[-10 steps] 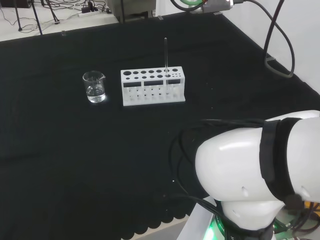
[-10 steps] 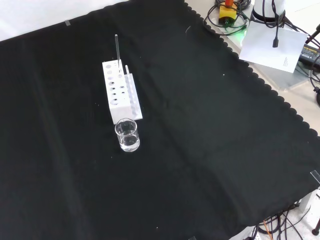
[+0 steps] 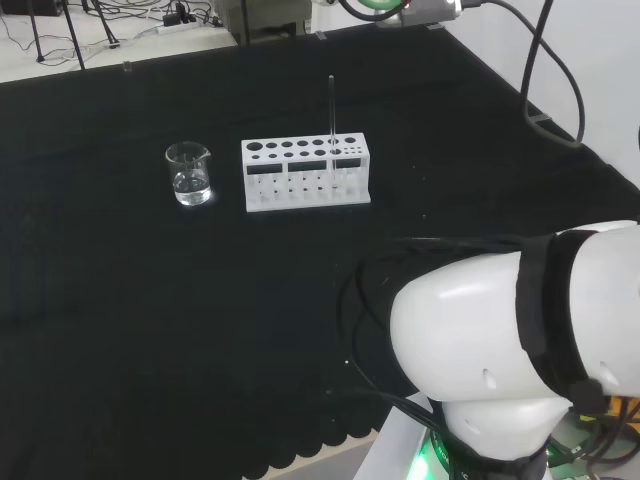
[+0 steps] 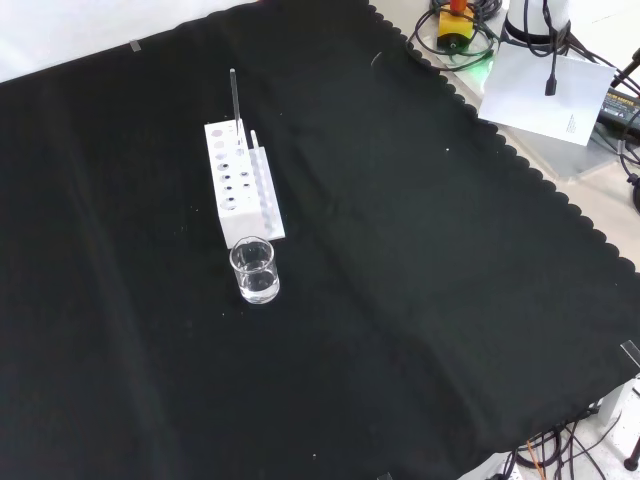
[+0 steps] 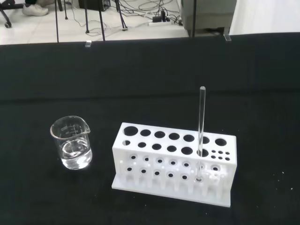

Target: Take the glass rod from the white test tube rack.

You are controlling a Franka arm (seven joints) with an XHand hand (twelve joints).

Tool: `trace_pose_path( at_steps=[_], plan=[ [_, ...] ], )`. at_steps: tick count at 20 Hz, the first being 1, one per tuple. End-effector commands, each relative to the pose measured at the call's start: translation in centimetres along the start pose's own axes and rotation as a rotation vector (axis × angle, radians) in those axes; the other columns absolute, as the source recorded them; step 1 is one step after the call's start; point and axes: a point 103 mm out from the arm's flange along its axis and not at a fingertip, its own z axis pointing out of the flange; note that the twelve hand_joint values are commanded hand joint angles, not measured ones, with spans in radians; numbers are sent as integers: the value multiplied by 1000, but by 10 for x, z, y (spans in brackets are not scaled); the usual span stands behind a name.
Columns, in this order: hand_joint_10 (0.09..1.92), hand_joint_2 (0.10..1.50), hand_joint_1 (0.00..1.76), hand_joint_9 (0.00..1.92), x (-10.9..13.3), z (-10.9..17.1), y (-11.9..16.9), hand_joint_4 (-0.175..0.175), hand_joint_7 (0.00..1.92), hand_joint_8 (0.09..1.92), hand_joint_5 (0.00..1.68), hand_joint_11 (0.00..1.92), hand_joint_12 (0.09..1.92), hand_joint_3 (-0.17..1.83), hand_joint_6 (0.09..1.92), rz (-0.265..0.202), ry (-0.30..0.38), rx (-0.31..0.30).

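One thin glass rod [image 5: 201, 131] upright at the rack's [image 5: 173, 164] 3 o'clock end: light, slick, brittle; pinch its bare top; hand state can't tell.

On the black cloth [image 4: 420, 300] stand a white rack [image 4: 240, 195] and a beaker [image 4: 254, 271].

A small clear glass beaker [image 3: 189, 173] stands upright on the black cloth [image 3: 120, 300] covering the tabletop, with a little clear liquid in its bottom. A sheet of white paper [image 4: 545, 95] lies well apart from the beaker, just past the cloth's scalloped edge.
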Motion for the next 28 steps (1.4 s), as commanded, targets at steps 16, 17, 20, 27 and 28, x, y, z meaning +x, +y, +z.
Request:
trace_pose_path(
  at_steps=[16, 17, 20, 27, 28],
  plan=[
    [889, 1156, 726, 66, -2, -2, 127, -143, 0, 798, 122, 0, 1344, -175, 87, -9, 9, -31],
    [891, 1157, 724, 76, -5, -1, 134, -143, 0, 817, 123, 0, 1357, -175, 87, -5, 10, -26],
    [898, 1159, 719, 100, -11, 9, 151, -144, 3, 848, 127, 0, 1383, -175, 87, -1, 21, -11],
    [907, 1163, 713, 133, -26, 39, 164, -145, 20, 872, 134, 0, 1409, -175, 87, 13, 19, 36],
    [909, 1163, 712, 142, -27, 43, 165, -146, 24, 876, 135, 0, 1417, -175, 87, 10, 9, 42]
  ],
)
